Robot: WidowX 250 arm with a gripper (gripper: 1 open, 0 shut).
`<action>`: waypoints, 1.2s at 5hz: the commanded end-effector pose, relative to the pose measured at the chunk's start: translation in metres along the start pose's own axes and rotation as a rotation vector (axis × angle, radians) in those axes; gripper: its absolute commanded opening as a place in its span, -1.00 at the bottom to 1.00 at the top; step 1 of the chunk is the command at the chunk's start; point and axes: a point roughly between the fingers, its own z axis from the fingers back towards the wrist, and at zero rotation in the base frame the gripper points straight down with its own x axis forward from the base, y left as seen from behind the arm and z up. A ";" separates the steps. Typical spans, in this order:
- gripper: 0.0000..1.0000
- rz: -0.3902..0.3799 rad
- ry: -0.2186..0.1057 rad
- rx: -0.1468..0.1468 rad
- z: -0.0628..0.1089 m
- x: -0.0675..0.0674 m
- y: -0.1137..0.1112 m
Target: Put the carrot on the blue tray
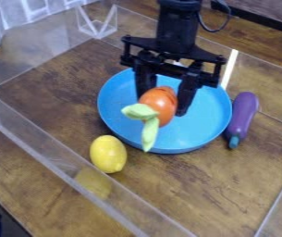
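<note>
The carrot (159,105) is clamped in the tool (162,93), over the blue tray (195,130). Contact between carrot and tray cannot be determined. The tray's far side is partly hidden by the tool; the arm (180,28) is cut off above.

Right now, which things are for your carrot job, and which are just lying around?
For the job:
- the carrot, between the gripper's fingers
- the blue tray, under the carrot

Just lying around:
- the yellow lemon, in front of the tray
- the purple eggplant, beside the tray
</note>
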 end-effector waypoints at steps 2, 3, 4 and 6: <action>-1.00 -0.043 -0.063 -0.025 0.023 -0.007 0.001; -1.00 -0.055 -0.068 -0.027 0.028 0.000 0.001; -1.00 -0.065 -0.080 -0.037 0.035 0.012 -0.002; -1.00 -0.033 -0.075 -0.024 0.001 0.022 0.001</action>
